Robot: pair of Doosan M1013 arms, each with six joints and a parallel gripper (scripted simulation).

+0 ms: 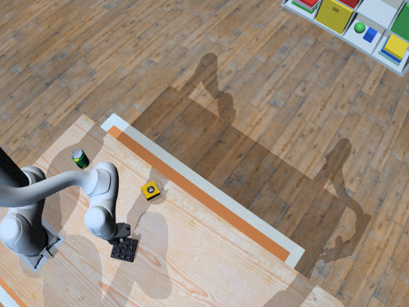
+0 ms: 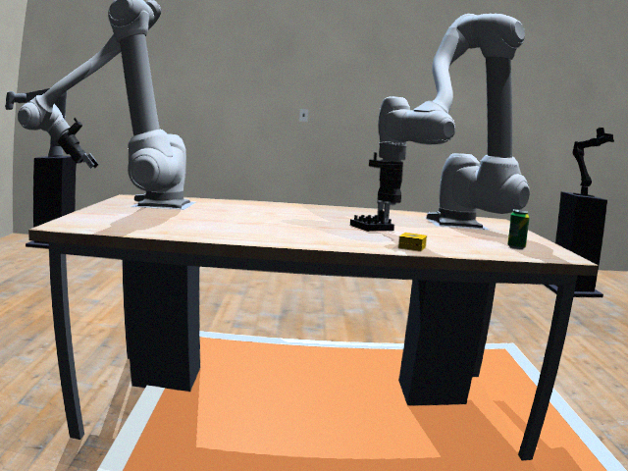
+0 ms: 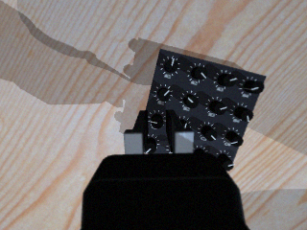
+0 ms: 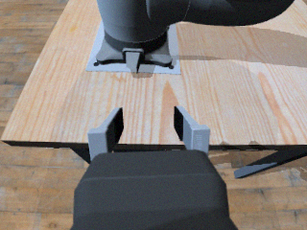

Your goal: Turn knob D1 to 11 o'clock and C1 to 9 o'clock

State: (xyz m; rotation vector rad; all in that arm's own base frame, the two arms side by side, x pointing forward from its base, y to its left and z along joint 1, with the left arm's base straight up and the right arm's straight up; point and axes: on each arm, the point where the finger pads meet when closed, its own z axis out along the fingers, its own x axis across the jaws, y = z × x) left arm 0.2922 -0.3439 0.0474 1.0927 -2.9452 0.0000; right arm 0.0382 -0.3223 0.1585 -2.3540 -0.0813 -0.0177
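Note:
The black knob box (image 1: 134, 251) (image 2: 372, 227) (image 3: 163, 54) lies on the table. In the left wrist view its labels sit below the knobs. Knob C1 (image 3: 156, 121) is third down in the left column; its white line points left, near 9 o'clock. Knob D1 (image 3: 151, 145), below it, is partly hidden by the gripper; its line points lower left. My left gripper (image 1: 121, 240) (image 2: 384, 217) (image 3: 156, 121) is partly open, with its fingers down on either side of C1 and gaps beside the knob. My right gripper (image 2: 92, 163) (image 4: 148, 117) is open and empty, far from the box.
The other knobs stand close beside the left fingers, the right one next to knob C2 (image 3: 184, 125). A yellow block (image 1: 150, 190) (image 2: 412, 241) lies nearer the table's orange-mat side. A green can (image 1: 80, 158) (image 2: 517, 230) stands near the left arm's base.

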